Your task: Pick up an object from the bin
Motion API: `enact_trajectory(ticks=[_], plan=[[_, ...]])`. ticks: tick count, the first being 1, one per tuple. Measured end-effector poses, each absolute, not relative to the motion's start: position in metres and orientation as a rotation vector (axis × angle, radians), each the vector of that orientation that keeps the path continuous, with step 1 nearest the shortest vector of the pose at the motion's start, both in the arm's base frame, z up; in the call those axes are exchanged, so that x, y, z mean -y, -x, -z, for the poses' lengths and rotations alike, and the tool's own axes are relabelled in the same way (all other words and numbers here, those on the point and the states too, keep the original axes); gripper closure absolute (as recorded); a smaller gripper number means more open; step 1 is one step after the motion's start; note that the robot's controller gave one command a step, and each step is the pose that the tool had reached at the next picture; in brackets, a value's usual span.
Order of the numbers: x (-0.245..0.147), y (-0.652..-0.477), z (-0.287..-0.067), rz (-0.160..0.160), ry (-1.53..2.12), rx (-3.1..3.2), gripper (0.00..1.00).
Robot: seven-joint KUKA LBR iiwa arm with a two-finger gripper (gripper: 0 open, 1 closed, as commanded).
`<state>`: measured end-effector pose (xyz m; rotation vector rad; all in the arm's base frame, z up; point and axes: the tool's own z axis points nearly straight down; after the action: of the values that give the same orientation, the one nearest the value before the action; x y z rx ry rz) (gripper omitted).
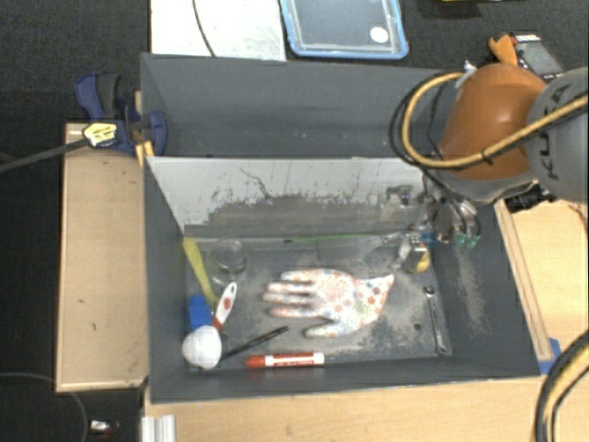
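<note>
The big orange dome (pixel 483 118) on the robot arm is the highest thing, up on the right, with yellow and black cables looped round it. Under it the metal claw (pixel 423 245) hangs low in the back right corner of the grey metal bin (pixel 276 109). I cannot tell if the claw is open or closed. A small yellow bit (pixel 421 261) shows at its bottom end, and I cannot tell if it is part of the claw.

The closest thing to the claw is a floppy white glove with orange and red spots (pixel 327 300). It lies flat in the middle of the floor. Its wrist end is just beside the claw and its finger ends point left.

A thin grey metal rod (pixel 434 325) lies near the right wall. At the front lies a red marker pen (pixel 285 360), with a thin black stick (pixel 253 343) just behind it. In the front left corner a white ball (pixel 201 348) touches a blue block (pixel 198 313). A long yellow strip (pixel 196 263) and a little white and red stick (pixel 225 304) lie close by.
</note>
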<state>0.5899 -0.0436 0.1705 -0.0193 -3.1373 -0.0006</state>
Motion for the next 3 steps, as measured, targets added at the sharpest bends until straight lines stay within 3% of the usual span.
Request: enact_trajectory(ticks=[1,2,3], plan=[[0.044,-0.591,-0.175,0.0,0.017,3.145,0.0],[-0.003,-0.544,-0.099,0.0,-0.148,3.144,0.0],[-0.017,-0.523,-0.109,-0.004,-0.239,3.141,0.0]])
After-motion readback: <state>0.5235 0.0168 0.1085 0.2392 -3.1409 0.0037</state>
